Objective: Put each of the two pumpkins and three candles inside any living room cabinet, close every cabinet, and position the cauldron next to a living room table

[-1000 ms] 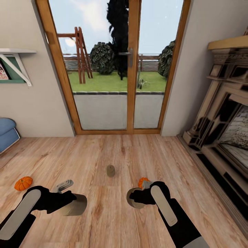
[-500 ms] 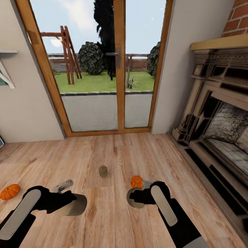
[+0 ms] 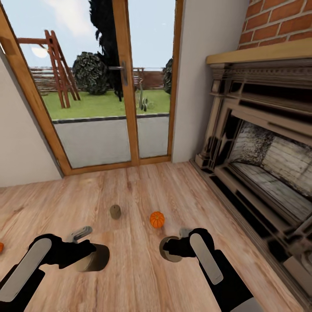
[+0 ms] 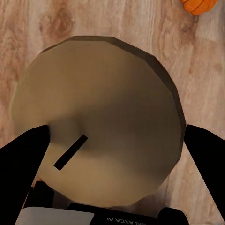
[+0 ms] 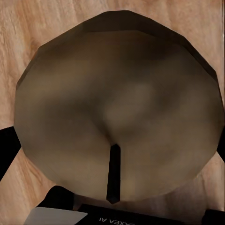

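A stubby grey-tan candle, a faceted cylinder with a dark wick slot in its flat end, sits clamped between the black fingers of the left gripper, low over the wood-plank floor. In the left wrist view the candle shows a matte, many-sided face, black finger pads pressing it on both sides, with reversed white lettering, partly cut off, on the gripper body below. The right gripper is likewise closed on a second candle; the right wrist view shows its dull tan end with a narrow black wick and the same mirrored lettering.

A third candle stands upright and free on the floor ahead, between the two arms. Near it, to the right, rests a small ribbed orange pumpkin, just ahead of the right gripper. A sliver of a second pumpkin shows at the head view's left edge, and an orange curve edges the left wrist view.

Beyond stand wood-framed glass doors onto a lawn, and, at right, an ornate carved fireplace beneath red brick.
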{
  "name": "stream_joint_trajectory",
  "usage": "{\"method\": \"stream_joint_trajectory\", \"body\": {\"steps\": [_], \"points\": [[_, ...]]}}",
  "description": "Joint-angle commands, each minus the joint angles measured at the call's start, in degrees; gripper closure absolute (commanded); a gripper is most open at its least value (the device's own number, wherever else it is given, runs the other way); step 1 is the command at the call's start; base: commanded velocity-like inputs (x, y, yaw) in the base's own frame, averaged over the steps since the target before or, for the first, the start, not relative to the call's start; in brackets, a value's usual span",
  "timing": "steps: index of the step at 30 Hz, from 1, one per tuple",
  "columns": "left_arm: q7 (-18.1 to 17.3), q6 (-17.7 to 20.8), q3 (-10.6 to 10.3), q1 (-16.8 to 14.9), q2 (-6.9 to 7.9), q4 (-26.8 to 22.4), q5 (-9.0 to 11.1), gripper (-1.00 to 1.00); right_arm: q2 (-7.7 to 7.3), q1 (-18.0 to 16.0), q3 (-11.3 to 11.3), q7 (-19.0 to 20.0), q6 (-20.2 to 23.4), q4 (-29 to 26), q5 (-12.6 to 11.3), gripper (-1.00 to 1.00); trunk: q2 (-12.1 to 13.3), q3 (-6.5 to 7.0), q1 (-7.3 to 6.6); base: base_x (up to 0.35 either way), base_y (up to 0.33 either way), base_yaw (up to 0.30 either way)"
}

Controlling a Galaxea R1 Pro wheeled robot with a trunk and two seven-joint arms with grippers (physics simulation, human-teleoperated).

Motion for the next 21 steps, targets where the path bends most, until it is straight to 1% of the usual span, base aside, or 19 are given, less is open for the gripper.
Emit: {"method": "stream_joint_trajectory", "body": {"steps": [1,15,17,21], "points": [[0.59,0.0,-0.05,-0.03,0.05,-0.07,0.57,1.0,0.01,-0.07,0.05,-0.64,0.02,-0.02,-0.72,1.0,-0.03,-0.05,-0.04,-0.26,0.0,-0.277],[0.59,-0.01,-0.05,-0.03,0.05,-0.07,0.57,1.0,-0.03,-0.09,0.05,-0.64,0.02,0.07,-0.72,1.0,-0.03,-0.05,-0.04,-0.256,0.0,-0.277],[0.59,0.02,-0.05,-0.03,0.06,-0.07,0.57,1.0,-0.03,-0.07,0.05,-0.64,0.02,0.07,-0.72,1.0,-0.03,-0.05,-0.04,-0.163,0.0,-0.277],[0.59,-0.03,-0.05,-0.03,0.05,-0.07,0.57,1.0,-0.06,-0.06,0.05,-0.64,0.02,0.06,-0.72,1.0,-0.03,-0.05,-0.04,-0.045,0.0,-0.277]]}}
